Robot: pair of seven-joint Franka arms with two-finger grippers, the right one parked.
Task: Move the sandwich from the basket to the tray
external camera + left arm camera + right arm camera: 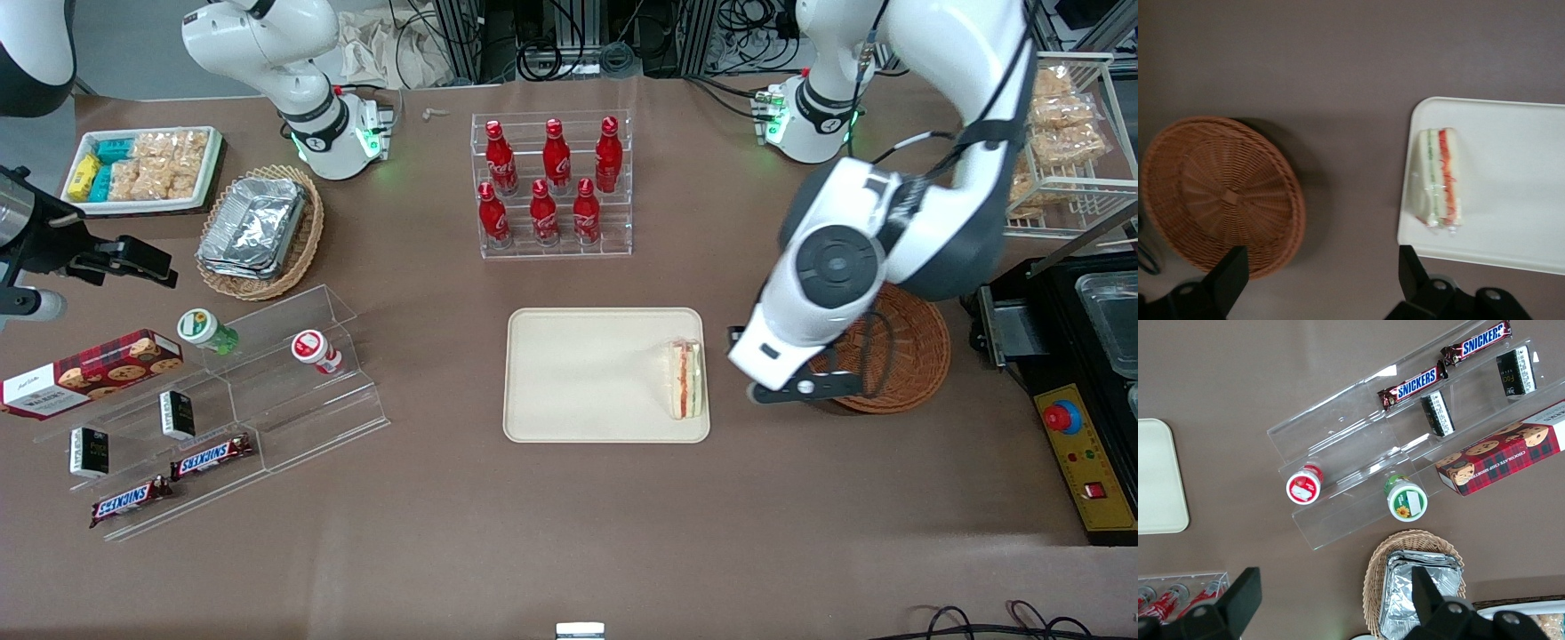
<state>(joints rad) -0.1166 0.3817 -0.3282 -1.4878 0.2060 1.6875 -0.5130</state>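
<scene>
The sandwich [685, 380] lies on the tray [587, 373], at the tray's right edge in the front view, right of centre in the frame, with its red and green filling showing along one side. It touches nothing but the tray. The basket [902, 360] sits just right of the tray in that view, partly hidden by the working arm, and the wrist view shows its woven floor [1221, 193] with nothing in it.

The gripper [794, 388] hangs above the bare strip of table between basket and tray, about mid-height in the right half of the front frame. Its fingers [1228, 277] stand wide apart and hold nothing; the wrist view looks down between them at brown table, with the sandwich [1441, 179] and the tray's corner [1485, 247] to one side.

By how things lie, the placing looks done and the step in hand is the pull-away after release. How high the gripper sits above the table is hard to judge from these angles. The next move probably calls only for lifting clear, without swinging over the tray's rim or brushing the basket.
</scene>
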